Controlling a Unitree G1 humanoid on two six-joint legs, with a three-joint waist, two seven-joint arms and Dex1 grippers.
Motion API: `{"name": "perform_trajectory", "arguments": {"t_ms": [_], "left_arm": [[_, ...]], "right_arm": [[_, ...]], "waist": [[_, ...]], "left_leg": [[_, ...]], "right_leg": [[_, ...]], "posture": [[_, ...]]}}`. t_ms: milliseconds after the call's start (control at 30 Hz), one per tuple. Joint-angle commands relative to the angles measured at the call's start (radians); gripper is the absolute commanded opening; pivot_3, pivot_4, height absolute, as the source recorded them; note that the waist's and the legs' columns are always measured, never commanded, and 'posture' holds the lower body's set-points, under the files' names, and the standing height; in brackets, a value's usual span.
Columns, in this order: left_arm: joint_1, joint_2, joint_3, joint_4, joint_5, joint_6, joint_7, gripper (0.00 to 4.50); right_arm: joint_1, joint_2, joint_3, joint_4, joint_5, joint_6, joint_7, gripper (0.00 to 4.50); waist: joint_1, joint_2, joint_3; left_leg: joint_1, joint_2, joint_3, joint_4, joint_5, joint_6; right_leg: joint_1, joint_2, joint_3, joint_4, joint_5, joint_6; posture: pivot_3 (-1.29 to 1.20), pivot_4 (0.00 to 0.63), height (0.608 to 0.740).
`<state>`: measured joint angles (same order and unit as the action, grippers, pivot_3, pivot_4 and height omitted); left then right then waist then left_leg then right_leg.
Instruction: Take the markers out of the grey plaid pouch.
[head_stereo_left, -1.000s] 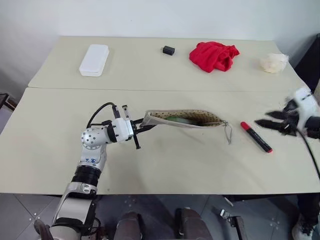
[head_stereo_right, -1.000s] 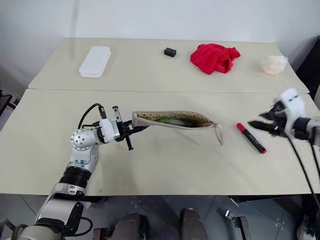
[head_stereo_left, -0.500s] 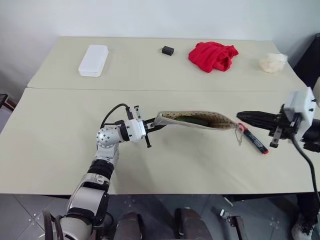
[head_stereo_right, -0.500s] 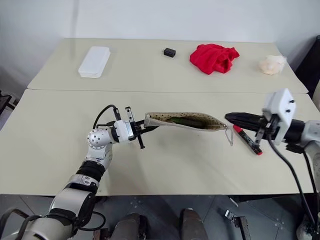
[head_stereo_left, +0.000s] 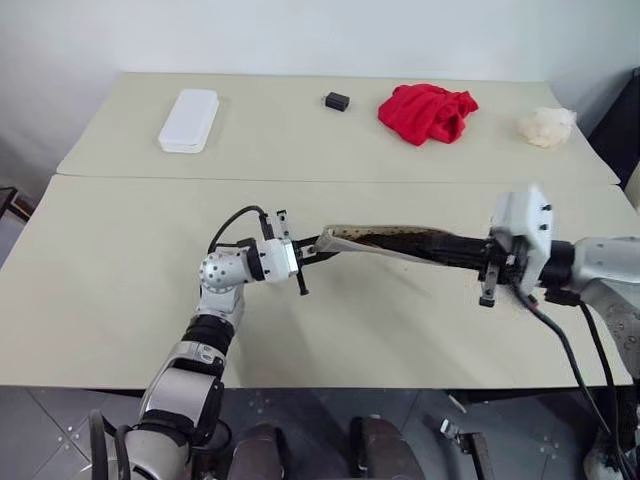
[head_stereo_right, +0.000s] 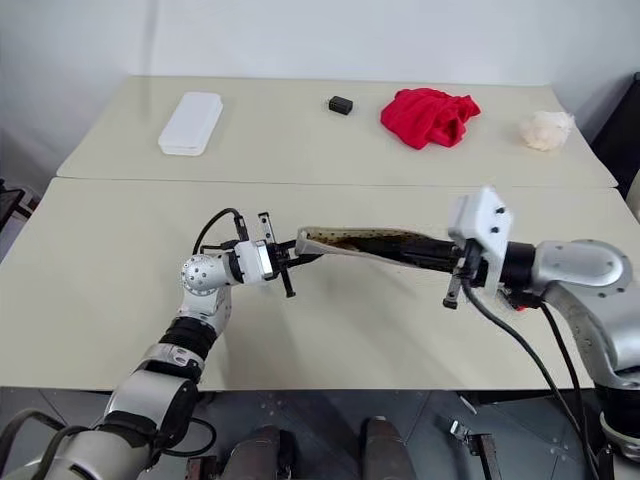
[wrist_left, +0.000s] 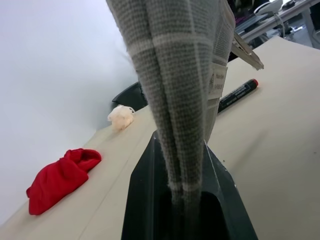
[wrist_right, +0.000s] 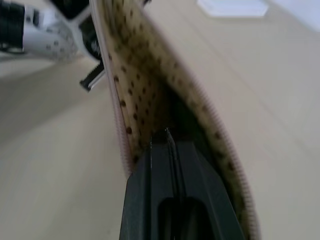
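Your left claw (head_stereo_left: 312, 247) is clamped shut on the left end of the grey plaid pouch (head_stereo_left: 385, 240), holding that end raised off the desk (head_stereo_left: 100, 260) with the fabric pinched between its two black fingers, as the left wrist view shows close up. Your right claw (wrist_right: 167, 137) has its fingers pressed together and pushed into the open mouth of the pouch from the opposite end; in the right wrist view the fingertips sit against the beige dotted lining, and you cannot tell whether they have hold of anything. The pouch's long axis runs left to right across the near desk, strung between your two claws, so the right claw points straight along that axis toward the left claw. A dark shape lies deeper in the lining, just past the fingertips, possibly a marker. The red-capped marker (wrist_left: 237, 94) already lies on the desk beyond the pouch's far end. Your left forearm reaches up and rightward with the wrist bent toward the pouch; your right arm stretches in level from the right side. The right claw is the nearer one to whatever remains inside.
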<state>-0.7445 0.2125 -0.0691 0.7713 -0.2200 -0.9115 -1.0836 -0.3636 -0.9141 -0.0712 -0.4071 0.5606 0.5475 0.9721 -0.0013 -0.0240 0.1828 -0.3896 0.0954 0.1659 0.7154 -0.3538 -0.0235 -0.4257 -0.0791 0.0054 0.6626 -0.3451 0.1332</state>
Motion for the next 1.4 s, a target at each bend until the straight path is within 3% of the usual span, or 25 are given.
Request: {"name": "perform_trajectory", "arguments": {"t_ms": [33, 233, 400, 500, 800, 1100, 1267, 1400], "left_arm": [[0.015, 0.001, -0.002, -0.059, -0.025, -0.004, 0.003, 0.00], [0.039, 0.010, -0.001, -0.076, -0.014, -0.002, 0.018, 0.00], [0.064, 0.015, -0.003, -0.091, -0.009, 0.006, 0.034, 0.00], [0.089, 0.017, -0.009, -0.111, -0.009, 0.016, 0.041, 0.00], [0.115, 0.026, -0.025, -0.125, -0.020, 0.045, 0.028, 0.00], [0.118, 0.023, -0.024, -0.140, -0.037, 0.090, 0.018, 0.00], [0.117, 0.024, -0.019, -0.144, -0.037, 0.103, 0.020, 0.00], [0.115, 0.023, -0.016, -0.143, -0.037, 0.108, 0.023, 0.00]], "right_arm": [[-0.029, 0.008, 0.041, -0.023, -0.033, 0.042, -0.039, 0.01], [-0.044, -0.009, 0.172, -0.052, -0.184, 0.028, -0.071, 0.01], [-0.068, 0.057, 0.192, -0.042, -0.238, 0.035, -0.140, 0.01], [-0.067, 0.090, 0.191, -0.062, -0.249, 0.047, -0.165, 0.53], [-0.070, 0.154, 0.259, -0.077, -0.361, 0.004, -0.227, 3.32], [-0.163, 0.351, 0.366, 0.013, -0.549, 0.149, -0.446, 3.32], [-0.149, 0.402, 0.378, 0.013, -0.576, 0.225, -0.480, 3.32], [-0.138, 0.415, 0.416, 0.054, -0.644, 0.175, -0.522, 3.32]], "waist": [[-0.001, 0.000, 0.000], [-0.001, 0.000, 0.000], [-0.001, 0.000, 0.000], [-0.001, 0.000, 0.000], [-0.001, 0.000, 0.000], [-0.004, 0.000, 0.000], [-0.003, 0.000, 0.000], [-0.004, 0.000, 0.000]], "left_leg": [[0.000, 0.000, 0.000, 0.000, 0.000, 0.000], [0.000, 0.000, 0.000, 0.000, 0.000, 0.000], [0.000, 0.000, 0.000, 0.000, 0.000, 0.000], [0.000, 0.000, 0.000, 0.000, 0.000, 0.000], [0.000, 0.000, 0.000, 0.000, 0.000, 0.000], [0.000, 0.000, 0.000, 0.000, 0.000, 0.000], [0.000, 0.000, 0.001, 0.000, 0.000, 0.000], [0.000, 0.000, 0.001, 0.000, 0.000, 0.000]], "right_leg": [[0.000, 0.000, 0.000, 0.000, 0.000, 0.000], [0.000, 0.000, 0.000, 0.000, 0.000, 0.000], [0.000, 0.000, 0.000, 0.000, 0.000, 0.000], [0.000, 0.000, 0.000, 0.000, 0.000, 0.000], [0.000, 0.000, 0.000, 0.000, 0.000, 0.000], [-0.001, 0.000, 0.000, 0.001, 0.000, 0.000], [0.000, 0.000, 0.000, 0.000, 0.000, 0.000], [0.000, 0.000, -0.001, 0.001, 0.000, 0.000]], "posture": [[0.00, 0.150, 0.740], [0.00, 0.150, 0.740], [0.00, 0.150, 0.740], [0.00, 0.150, 0.740], [0.00, 0.150, 0.740], [0.00, 0.150, 0.740], [0.00, 0.150, 0.740], [0.00, 0.150, 0.740]]}}
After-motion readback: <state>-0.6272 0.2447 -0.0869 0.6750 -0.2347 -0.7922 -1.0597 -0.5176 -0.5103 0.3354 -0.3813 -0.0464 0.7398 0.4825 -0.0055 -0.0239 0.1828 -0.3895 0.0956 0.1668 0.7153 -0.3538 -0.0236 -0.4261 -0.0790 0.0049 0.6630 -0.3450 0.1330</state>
